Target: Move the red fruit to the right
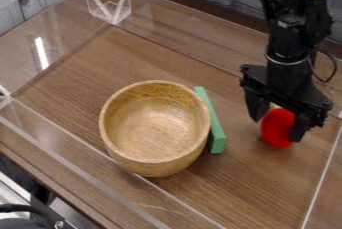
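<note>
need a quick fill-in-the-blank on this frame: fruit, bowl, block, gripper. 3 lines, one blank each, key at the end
1. The gripper stands over the red fruit with its jaws ____.
2. The flat green block lies against the ____ side of the wooden bowl as the camera sees it.
3. The wooden bowl holds ____.

Missing words: open; right; nothing

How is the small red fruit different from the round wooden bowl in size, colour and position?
The small red fruit is much smaller than the round wooden bowl. The fruit is bright red; the bowl is light brown wood. The fruit lies to the right, between the open fingers of the black tool; the bowl sits free at the centre, beside a flat green block. Both rest on the wooden table.
</note>
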Robot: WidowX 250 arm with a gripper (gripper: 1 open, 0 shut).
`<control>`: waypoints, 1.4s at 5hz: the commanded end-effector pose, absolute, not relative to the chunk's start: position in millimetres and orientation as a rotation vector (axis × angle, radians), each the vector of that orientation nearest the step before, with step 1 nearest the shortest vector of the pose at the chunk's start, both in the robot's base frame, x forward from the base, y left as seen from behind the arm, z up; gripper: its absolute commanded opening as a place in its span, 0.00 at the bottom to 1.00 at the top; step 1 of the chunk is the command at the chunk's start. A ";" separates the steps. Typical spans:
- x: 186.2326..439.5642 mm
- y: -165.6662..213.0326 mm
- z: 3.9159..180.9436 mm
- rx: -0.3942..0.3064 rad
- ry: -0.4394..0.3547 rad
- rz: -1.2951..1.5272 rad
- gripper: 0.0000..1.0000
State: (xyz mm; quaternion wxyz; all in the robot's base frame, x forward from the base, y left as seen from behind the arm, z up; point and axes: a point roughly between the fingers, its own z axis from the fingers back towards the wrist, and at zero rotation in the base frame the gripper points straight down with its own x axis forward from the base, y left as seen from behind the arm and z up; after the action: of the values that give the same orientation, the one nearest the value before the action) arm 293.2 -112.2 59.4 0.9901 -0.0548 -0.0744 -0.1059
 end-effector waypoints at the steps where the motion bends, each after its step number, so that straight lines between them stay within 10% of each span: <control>1: 300.8 -119.5 70.2 -0.121 -0.196 -0.271 1.00; 2: 303.8 -113.9 67.0 -0.121 -0.189 -0.299 0.00; 3: 307.0 -107.4 64.8 -0.119 -0.185 -0.314 1.00; 7: 309.1 -102.0 78.8 -0.094 -0.205 -0.129 1.00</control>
State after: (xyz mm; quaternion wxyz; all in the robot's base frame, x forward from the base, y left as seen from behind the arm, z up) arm 293.2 -98.6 53.7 0.9955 -0.0385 -0.0597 -0.0623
